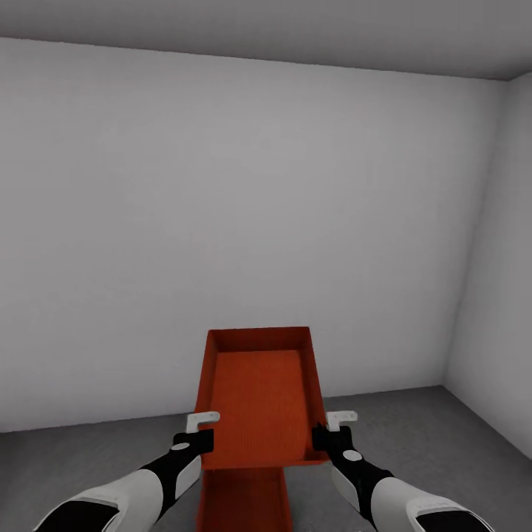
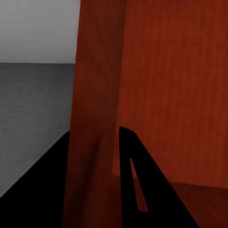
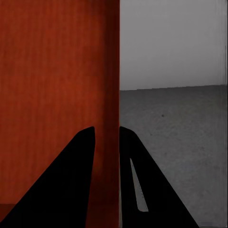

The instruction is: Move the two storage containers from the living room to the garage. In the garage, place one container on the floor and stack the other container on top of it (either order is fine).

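Observation:
In the head view I hold one orange-red storage container (image 1: 258,391) in the air between both arms, its open inside tilted toward me. My left gripper (image 1: 201,437) is shut on the container's left side wall (image 2: 92,118), with one black finger (image 2: 142,190) inside it. My right gripper (image 1: 325,436) is shut on the right side wall (image 3: 107,95), which sits between its fingers (image 3: 71,180). Directly below the held one, the second storage container (image 1: 242,499) stands on the dark grey garage floor (image 1: 443,432), partly hidden.
A plain white wall (image 1: 244,222) stands close ahead, and another white wall (image 1: 502,295) meets it at the right corner. Grey concrete floor (image 2: 33,114) stretches to either side of the containers.

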Motion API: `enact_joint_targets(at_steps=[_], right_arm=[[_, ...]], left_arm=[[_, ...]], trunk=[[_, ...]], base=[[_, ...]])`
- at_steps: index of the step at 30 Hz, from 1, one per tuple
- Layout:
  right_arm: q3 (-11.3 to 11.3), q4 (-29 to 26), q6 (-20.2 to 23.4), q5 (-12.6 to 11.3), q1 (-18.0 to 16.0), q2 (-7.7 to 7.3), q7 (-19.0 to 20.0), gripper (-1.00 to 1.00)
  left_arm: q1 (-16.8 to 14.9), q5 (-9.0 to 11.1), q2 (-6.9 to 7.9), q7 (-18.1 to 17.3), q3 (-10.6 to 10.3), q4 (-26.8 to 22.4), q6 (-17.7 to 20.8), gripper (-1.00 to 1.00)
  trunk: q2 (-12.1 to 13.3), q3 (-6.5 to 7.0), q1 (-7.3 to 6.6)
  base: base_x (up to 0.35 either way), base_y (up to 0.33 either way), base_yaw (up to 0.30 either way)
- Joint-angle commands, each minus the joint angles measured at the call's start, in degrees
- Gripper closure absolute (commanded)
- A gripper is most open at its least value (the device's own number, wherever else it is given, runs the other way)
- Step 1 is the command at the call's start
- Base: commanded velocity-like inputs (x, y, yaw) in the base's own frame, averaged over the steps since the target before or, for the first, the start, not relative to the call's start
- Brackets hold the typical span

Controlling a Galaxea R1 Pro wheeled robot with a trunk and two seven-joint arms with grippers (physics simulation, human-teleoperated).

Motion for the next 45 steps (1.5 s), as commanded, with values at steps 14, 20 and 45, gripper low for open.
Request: enact_joint_targets(at_steps=[14,20,45], right_arm=[[-3.95,-0.16,-0.94,1.16,-0.10,0.07,-0.27,1.00],[-3.94,-0.16,-0.98,1.11,-0.10,0.11,-0.27,1.00],[-3.96,-0.16,-0.90,1.02,-0.10,0.13,-0.36,1.00]], left_arm=[[-0.02,0.99,0.63,0.42,2.08,0.18,-0.27,1.00],[-0.02,0.99,0.63,0.42,2.09,0.18,-0.27,1.00],[-0.02,0.99,0.63,0.42,2.10,0.18,-0.27,1.00]], trunk=[[-0.07,-0.09,0.01],[-0.07,-0.09,0.01],[-0.07,-0.68,0.01]], base=[[0.000,0.000,-0.036],[0.000,0.000,0.000],[0.000,0.000,0.025]])
